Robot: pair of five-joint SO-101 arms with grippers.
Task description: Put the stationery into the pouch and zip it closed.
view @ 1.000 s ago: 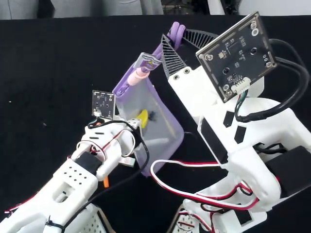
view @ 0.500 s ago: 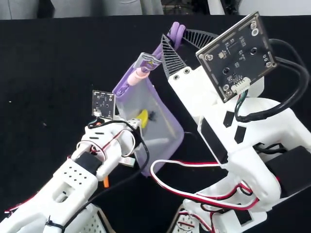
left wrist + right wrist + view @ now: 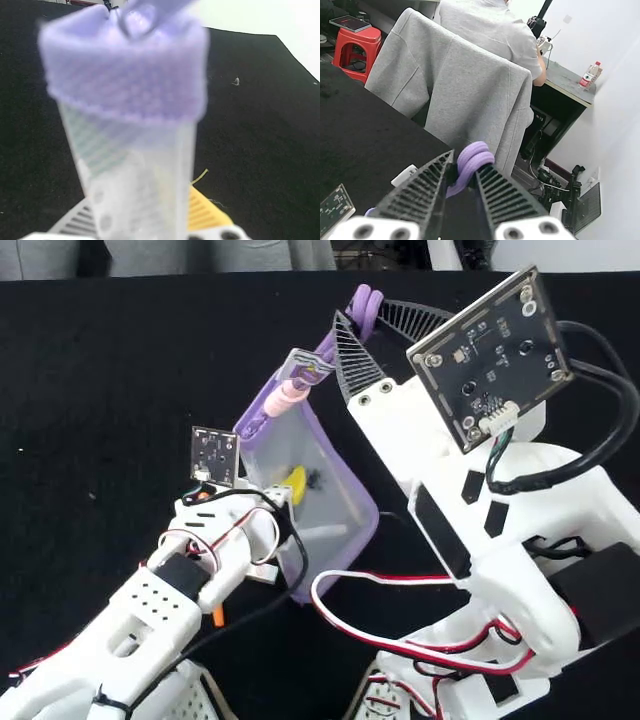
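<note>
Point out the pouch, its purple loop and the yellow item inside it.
pouch [image 3: 338,496], high view, clear side panel.
purple loop [image 3: 472,159], right wrist view, its rounded end.
yellow item [image 3: 293,483], high view, its middle.

High view looks down; both wrist views sit close to the pouch [image 3: 125,85].

woven lilac cloth pouch [image 3: 305,490], clear plastic panel
</note>
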